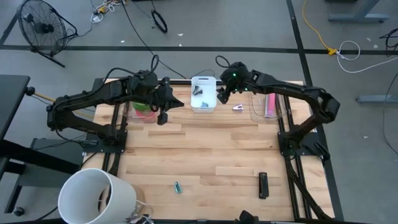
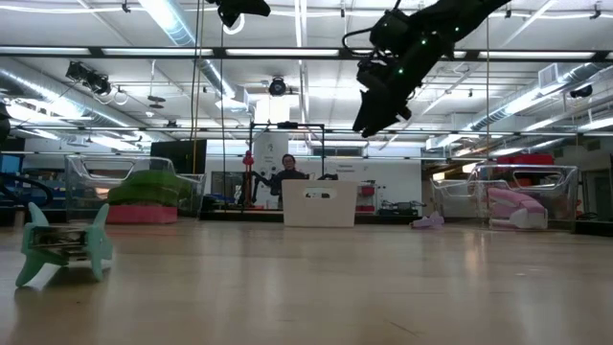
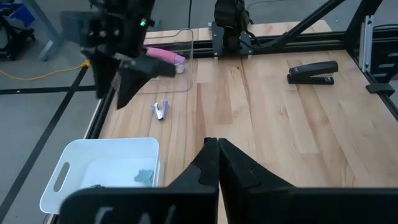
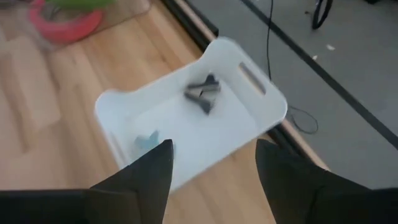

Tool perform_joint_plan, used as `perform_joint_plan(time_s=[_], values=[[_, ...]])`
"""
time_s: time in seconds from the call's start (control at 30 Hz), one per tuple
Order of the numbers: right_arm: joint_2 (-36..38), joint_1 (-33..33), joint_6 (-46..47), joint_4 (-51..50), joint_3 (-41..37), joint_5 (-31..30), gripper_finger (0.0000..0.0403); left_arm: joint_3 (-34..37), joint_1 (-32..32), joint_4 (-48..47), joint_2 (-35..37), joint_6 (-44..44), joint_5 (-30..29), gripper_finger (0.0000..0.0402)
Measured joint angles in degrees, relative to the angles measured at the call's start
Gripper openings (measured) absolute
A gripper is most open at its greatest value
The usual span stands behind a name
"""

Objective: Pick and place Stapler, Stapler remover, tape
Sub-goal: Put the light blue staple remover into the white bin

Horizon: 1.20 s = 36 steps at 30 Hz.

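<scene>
- The right gripper hangs above the white plastic bin at the table's far edge, its two dark fingers spread wide with nothing between them; inside the bin lie a dark grey staple remover and a small teal one.
- Nearest the camera side of the table, a teal staple remover and a black stapler wait well apart on the bare wood.
- Farther back, a small lilac staple remover lies just beside the bin, between it and a clear tray holding pink items.
- The left gripper is closed and empty, near the green and red-pink tape rings left of the bin.
- To do this well, the right arm should probably lift clear of the bin's rim before swinging away, then come down squarely over the next piece.
</scene>
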<state>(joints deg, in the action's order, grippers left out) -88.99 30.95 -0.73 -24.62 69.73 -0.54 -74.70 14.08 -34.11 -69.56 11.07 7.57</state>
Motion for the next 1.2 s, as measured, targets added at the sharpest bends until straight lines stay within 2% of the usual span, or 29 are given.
perform_joint_plan(time_s=[0.4, 1.0, 1.2], values=[[7.10, -6.47, 1.40, -11.15, 0.00, -0.04, 0.0226, 0.00, -0.97, -0.02, 0.00, 0.04, 0.19, 0.0002], [18.86, -20.08, 9.38, -12.80, 0.00, -0.09, 0.0226, 0.00, -8.42, -0.09, -0.26, 0.11, 0.24, 0.0003], [20.72, -23.80, 10.84, -13.94, 0.00, -3.89, 0.0226, 0.00, -10.26, -0.39, -0.82, 0.13, 0.28, 0.0003]])
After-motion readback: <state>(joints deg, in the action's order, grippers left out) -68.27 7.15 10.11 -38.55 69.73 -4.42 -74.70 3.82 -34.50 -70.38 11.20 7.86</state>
